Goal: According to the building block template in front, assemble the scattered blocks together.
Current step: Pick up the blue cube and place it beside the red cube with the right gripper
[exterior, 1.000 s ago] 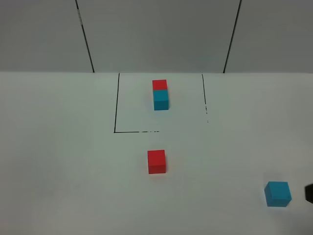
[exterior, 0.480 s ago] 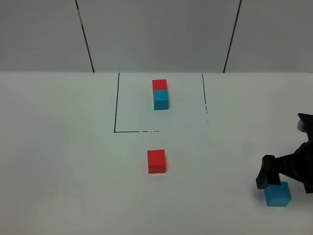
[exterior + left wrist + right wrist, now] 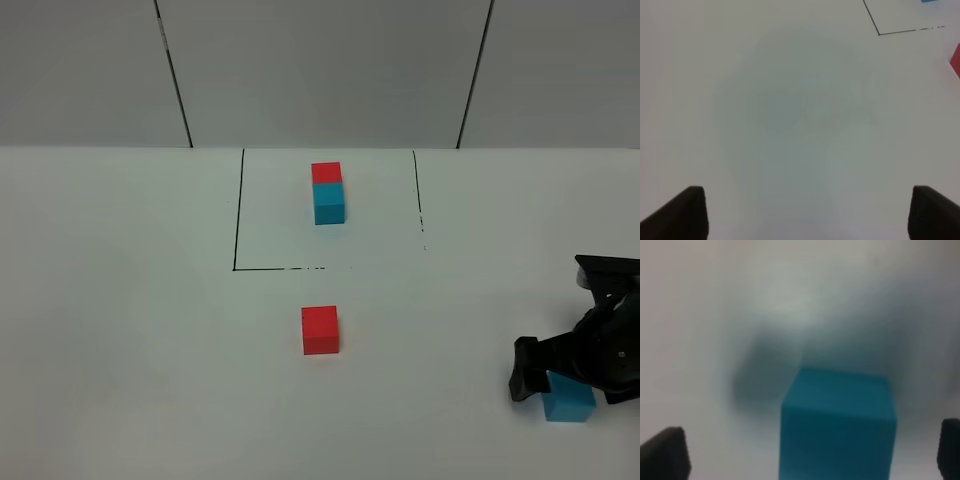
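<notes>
The template, a red cube (image 3: pixel 326 172) joined to a cyan cube (image 3: pixel 329 203), lies inside the black-outlined square at the back. The loose red cube (image 3: pixel 320 330) sits in the middle of the table; its edge shows in the left wrist view (image 3: pixel 956 61). The loose cyan cube (image 3: pixel 569 404) sits at the front right. My right gripper (image 3: pixel 572 385) is open and straddles it; in the right wrist view the cube (image 3: pixel 837 425) stands between the fingertips (image 3: pixel 665 452) without touching them. My left gripper (image 3: pixel 810 215) is open and empty over bare table, outside the exterior view.
A black outline (image 3: pixel 238 215) marks the template square on the white table; its corner shows in the left wrist view (image 3: pixel 879 34). Grey wall panels stand behind the table.
My right arm has come in from the right edge and moved left and down over the cyan cube. The cubes have not moved.
</notes>
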Tool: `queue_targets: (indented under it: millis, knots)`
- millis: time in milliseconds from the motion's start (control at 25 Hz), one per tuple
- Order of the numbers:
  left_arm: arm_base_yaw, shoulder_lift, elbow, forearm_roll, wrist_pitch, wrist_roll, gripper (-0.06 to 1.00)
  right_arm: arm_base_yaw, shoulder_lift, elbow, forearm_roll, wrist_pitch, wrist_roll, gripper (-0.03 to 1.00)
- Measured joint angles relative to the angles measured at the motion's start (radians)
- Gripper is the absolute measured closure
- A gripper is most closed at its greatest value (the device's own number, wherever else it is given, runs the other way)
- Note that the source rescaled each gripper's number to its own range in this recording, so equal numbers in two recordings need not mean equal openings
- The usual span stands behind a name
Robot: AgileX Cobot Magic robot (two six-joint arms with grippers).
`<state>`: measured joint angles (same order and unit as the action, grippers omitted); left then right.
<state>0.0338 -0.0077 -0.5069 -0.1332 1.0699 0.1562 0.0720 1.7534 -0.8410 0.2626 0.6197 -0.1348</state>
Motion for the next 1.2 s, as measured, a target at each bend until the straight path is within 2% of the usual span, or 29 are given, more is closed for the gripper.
queue_targets:
  millis: [200, 280, 360, 480, 680, 840, 1040, 1200]
  knots:
    - [0.000, 0.000, 0.000, 0.000, 0.000, 0.000, 0.06, 0.003, 0.041, 0.000, -0.002, -0.015, 0.019, -0.03]
    - [0.000, 0.000, 0.000, 0.000, 0.000, 0.000, 0.06, 0.003, 0.042, 0.000, -0.003, -0.013, 0.020, 0.03]
    - [0.000, 0.000, 0.000, 0.000, 0.000, 0.000, 0.06, 0.003, 0.042, 0.000, -0.003, -0.006, 0.024, 0.29]
    - [0.000, 0.000, 0.000, 0.000, 0.000, -0.001, 0.06, 0.003, 0.042, 0.000, -0.004, 0.009, 0.029, 0.94]
    - [0.000, 0.000, 0.000, 0.000, 0.000, -0.001, 0.06, 0.003, 0.039, -0.027, -0.004, 0.058, 0.031, 0.97]
    - [0.000, 0.000, 0.000, 0.000, 0.000, -0.001, 0.06, 0.010, -0.004, -0.138, -0.005, 0.155, -0.012, 0.97]
    - [0.000, 0.000, 0.000, 0.000, 0.000, -0.001, 0.06, 0.086, -0.030, -0.360, -0.051, 0.327, -0.188, 0.97]
    - [0.000, 0.000, 0.000, 0.000, 0.000, -0.001, 0.06, 0.226, -0.030, -0.441, -0.150, 0.354, -0.407, 0.97]
